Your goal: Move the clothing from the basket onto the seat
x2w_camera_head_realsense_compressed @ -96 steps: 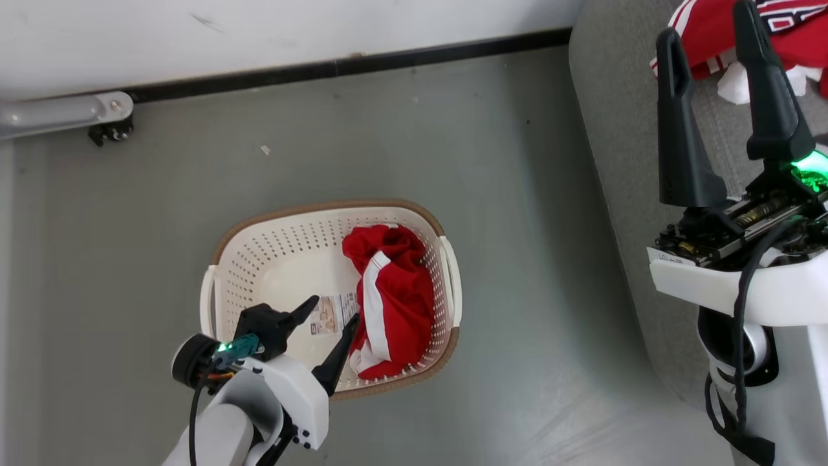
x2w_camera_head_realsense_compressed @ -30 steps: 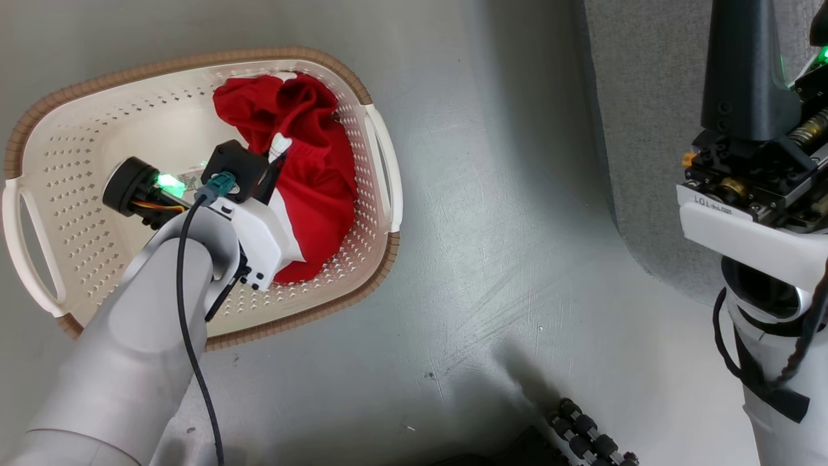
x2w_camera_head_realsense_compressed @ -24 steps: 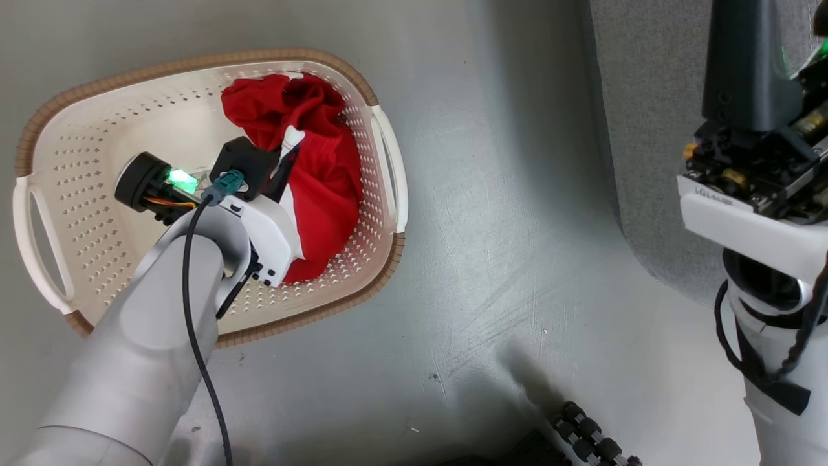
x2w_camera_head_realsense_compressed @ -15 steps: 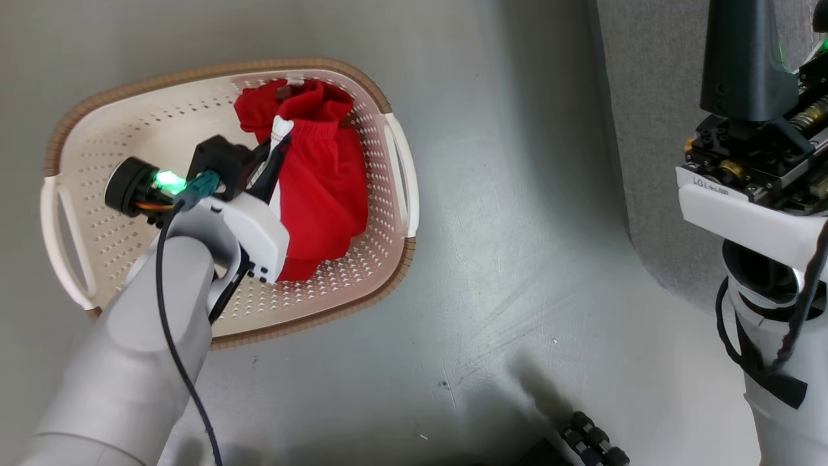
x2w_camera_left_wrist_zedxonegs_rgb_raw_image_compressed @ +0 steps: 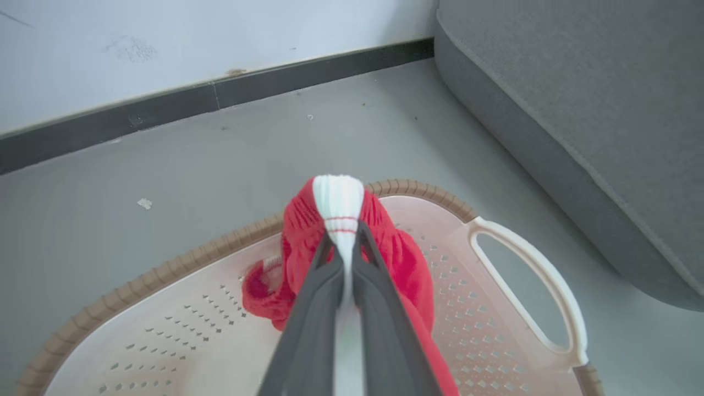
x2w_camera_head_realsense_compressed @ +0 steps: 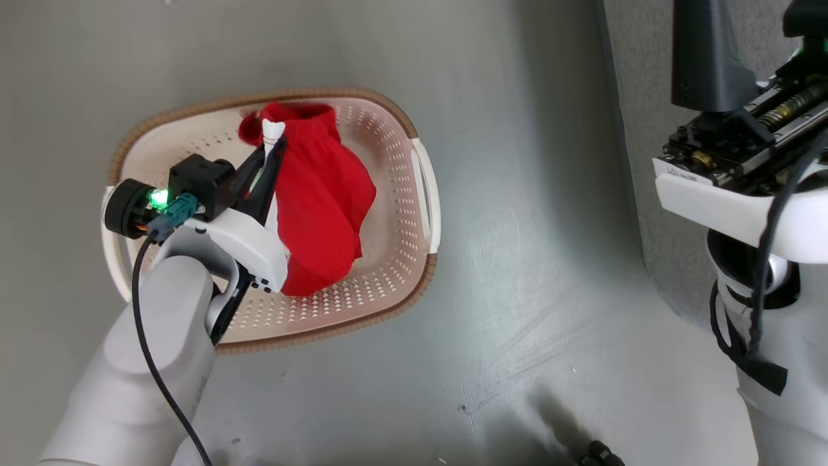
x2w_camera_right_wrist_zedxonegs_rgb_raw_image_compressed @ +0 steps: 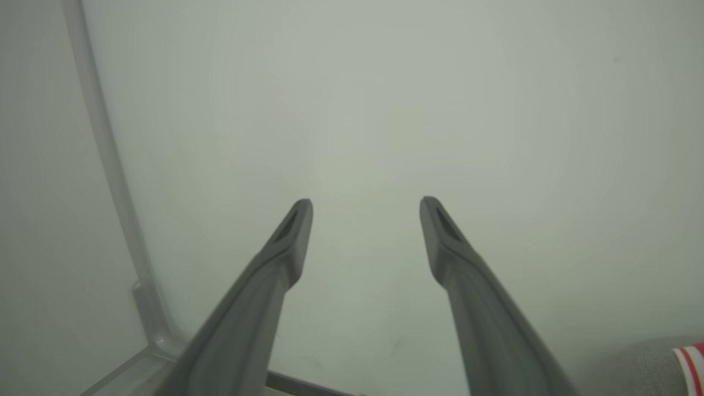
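Red fabric shorts [x2w_camera_head_realsense_compressed: 323, 207] with a broad white stripe are hanging from the left gripper [x2w_camera_head_realsense_compressed: 274, 144], with the rest draping down into the cream perforated plastic basket [x2w_camera_head_realsense_compressed: 394, 194] on the floor. The large grey woven-fabric seat [x2w_camera_left_wrist_zedxonegs_rgb_raw_image_compressed: 577, 110] is lying well apart, off to the right. Only a thin bunch of white waistband is sitting between the fingertips, so the cloth could be slipping free during the carry. A trailing leg could also be snagging the brown rim and dragging the basket along. The left gripper is squeezing almost fully closed on that waistband fold. The right gripper [x2w_camera_right_wrist_zedxonegs_rgb_raw_image_compressed: 366, 206] is standing wide, holding nothing.
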Robot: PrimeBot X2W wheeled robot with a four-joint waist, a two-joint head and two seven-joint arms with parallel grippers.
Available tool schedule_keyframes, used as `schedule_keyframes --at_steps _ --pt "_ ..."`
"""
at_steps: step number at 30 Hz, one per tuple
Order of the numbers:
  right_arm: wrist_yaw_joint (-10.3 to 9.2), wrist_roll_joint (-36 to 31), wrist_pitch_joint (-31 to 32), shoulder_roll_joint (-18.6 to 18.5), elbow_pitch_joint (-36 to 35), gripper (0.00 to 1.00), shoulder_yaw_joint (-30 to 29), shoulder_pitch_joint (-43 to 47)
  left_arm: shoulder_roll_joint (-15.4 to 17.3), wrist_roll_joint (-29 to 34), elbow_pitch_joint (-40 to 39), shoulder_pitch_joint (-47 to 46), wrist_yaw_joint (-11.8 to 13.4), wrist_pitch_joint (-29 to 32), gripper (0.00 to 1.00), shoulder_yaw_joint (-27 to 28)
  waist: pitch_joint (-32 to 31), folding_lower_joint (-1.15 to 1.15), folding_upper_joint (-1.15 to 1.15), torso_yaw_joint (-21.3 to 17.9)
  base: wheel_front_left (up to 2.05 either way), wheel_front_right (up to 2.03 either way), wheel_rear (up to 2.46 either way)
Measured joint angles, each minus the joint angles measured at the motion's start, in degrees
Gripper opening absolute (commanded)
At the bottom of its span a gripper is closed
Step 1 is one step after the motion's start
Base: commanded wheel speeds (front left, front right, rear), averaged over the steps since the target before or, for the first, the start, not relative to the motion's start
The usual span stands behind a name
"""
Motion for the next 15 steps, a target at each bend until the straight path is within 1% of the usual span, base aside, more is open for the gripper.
schedule_keyframes --at_steps 9,15 --pt "0.00 -1.26 0.00 -0.04 3.55 1.00 -0.13 0.72 -0.07 -1.78 -3.89 2.94 0.01 -0.69 0.00 2.10 -4.52 0.00 0.00 1.72 0.00 0.00 0.00" --pt "0.00 -1.86 0.00 -0.04 6.39 1.00 -0.32 4.13 -0.26 -3.85 -6.55 5.48 0.01 -0.82 0.00 4.23 -8.12 0.00 0.00 2.72 0.00 0.00 0.00"
